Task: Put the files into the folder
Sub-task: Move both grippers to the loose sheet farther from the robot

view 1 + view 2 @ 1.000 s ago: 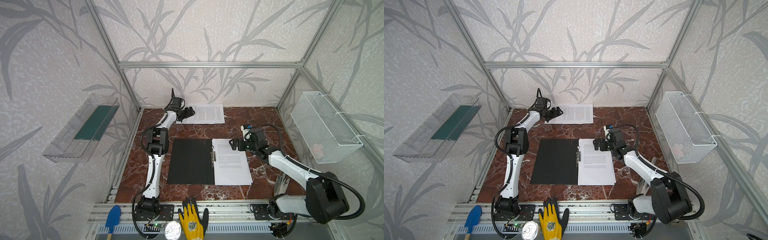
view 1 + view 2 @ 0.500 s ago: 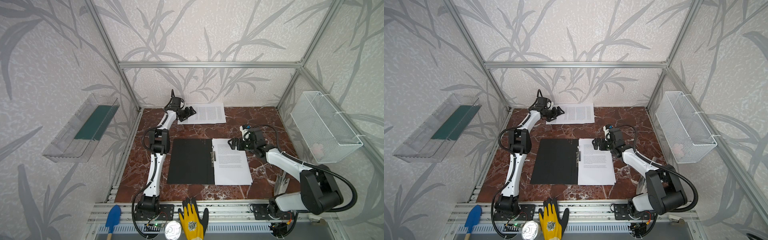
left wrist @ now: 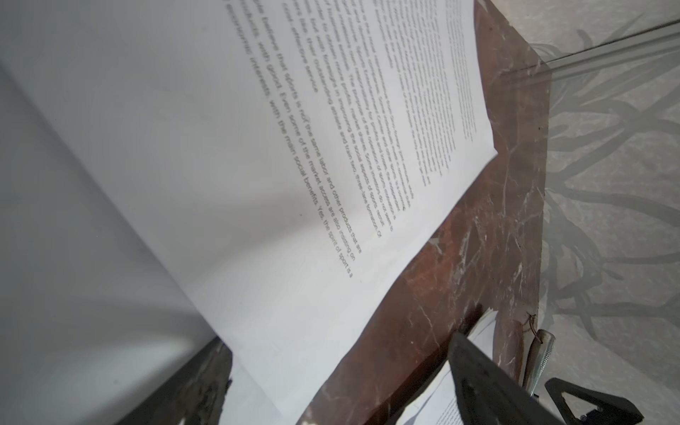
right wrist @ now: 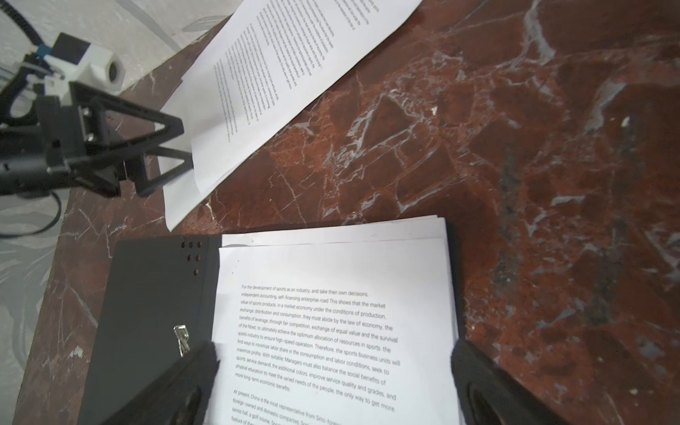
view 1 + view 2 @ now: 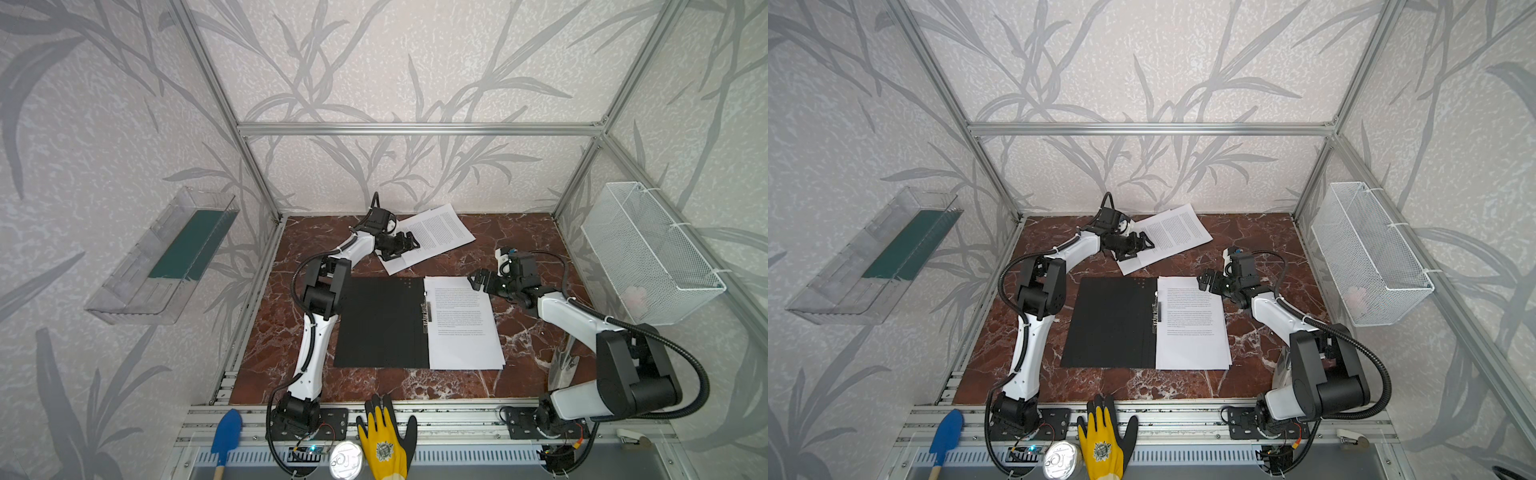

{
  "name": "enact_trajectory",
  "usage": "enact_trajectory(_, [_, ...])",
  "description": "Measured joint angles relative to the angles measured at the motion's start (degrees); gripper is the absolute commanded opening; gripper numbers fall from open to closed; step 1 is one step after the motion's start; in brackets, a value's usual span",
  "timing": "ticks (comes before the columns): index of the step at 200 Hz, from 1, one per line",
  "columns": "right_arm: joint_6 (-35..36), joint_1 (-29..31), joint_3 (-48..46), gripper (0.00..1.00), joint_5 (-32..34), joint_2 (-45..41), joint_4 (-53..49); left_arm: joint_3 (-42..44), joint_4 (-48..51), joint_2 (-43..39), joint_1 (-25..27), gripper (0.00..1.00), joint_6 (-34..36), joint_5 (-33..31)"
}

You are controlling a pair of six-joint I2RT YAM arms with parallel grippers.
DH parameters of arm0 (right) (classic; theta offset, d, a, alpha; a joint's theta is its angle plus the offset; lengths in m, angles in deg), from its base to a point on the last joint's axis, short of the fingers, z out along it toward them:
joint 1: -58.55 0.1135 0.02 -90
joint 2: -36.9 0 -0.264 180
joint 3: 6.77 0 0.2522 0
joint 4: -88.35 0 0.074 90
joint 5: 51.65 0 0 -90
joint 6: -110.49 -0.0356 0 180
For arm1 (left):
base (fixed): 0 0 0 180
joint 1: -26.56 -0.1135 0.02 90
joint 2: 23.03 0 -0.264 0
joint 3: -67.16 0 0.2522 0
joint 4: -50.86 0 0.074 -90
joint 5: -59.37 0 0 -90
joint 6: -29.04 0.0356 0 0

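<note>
The folder [image 5: 380, 322] [image 5: 1113, 322] lies open on the marble table, with its black left cover bare and a metal clip [image 4: 181, 338] at the spine. A stack of files [image 5: 463, 328] [image 4: 331, 294] rests on its right half. More loose files [image 5: 434, 232] [image 5: 1173, 235] lie askew at the back. My left gripper [image 5: 409, 243] [image 3: 338, 340] is open at their near left edge, and a lifted sheet [image 3: 257, 165] passes between its jaws. Open too, my right gripper [image 5: 478, 280] [image 4: 333, 349] hovers over the far end of the stack in the folder.
A white wire basket [image 5: 648, 253] hangs on the right wall. A clear tray [image 5: 137, 286] with a dark green panel [image 5: 187, 245] hangs on the left wall. A yellow glove [image 5: 386, 440], a blue trowel [image 5: 226, 434] and a tin can [image 5: 347, 465] lie on the front rail.
The loose files at the back have turned from square to askew, their near left corner drawn forward. My left gripper has moved right and forward along them. The right gripper has barely shifted.
</note>
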Motion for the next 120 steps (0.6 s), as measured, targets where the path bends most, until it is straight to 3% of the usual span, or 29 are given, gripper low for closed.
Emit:
enact_trajectory(50, [-1.31, -1.81, 15.45, 1.00, -1.79, 13.92, -0.44, 11.10, -9.16, -4.63, 0.87, 0.92, -0.59, 3.30])
enact_trajectory(120, [-1.95, -4.79, 40.37, 0.98, -5.01, 34.42, -5.07, 19.52, -10.91, -10.05, -0.42, 0.92, -1.11, 8.31])
